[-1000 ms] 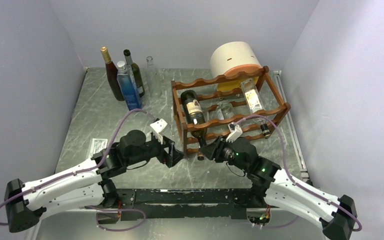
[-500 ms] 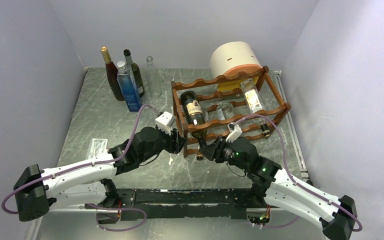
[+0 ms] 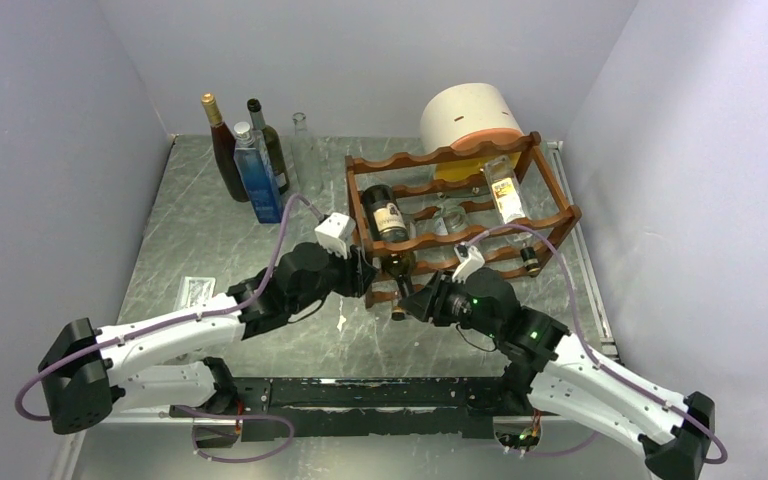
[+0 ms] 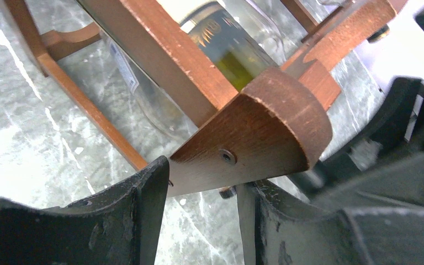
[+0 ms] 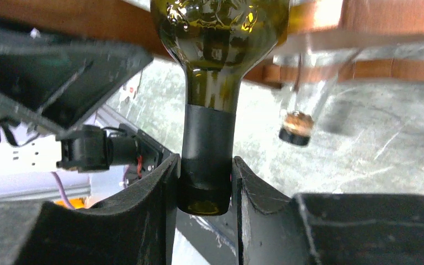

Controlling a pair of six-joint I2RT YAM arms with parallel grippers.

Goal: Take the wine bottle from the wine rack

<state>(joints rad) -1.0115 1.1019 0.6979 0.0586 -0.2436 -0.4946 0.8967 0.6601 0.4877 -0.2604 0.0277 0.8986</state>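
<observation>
Item: wine bottle (image 3: 388,222), lying in the wine rack (image 3: 450,158), left bay, near the table's (image 3: 220,240) middle, neck pointing at the near edge. Your right gripper (image 5: 205,179) pinches that neck to draw it out. Your left gripper (image 4: 201,190) clamps the rack's rail end, likely bracing it.

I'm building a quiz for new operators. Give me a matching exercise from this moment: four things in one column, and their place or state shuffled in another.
1. left gripper
2. right gripper
3. white-and-orange cylinder
4. blue bottle

A. standing upright at the far left
B. clamped on the wine bottle at its neck
C. behind the wine rack
D. gripping a wooden end of the rack

Pairs: 1-D, 2-B, 3-C, 4-A
</observation>
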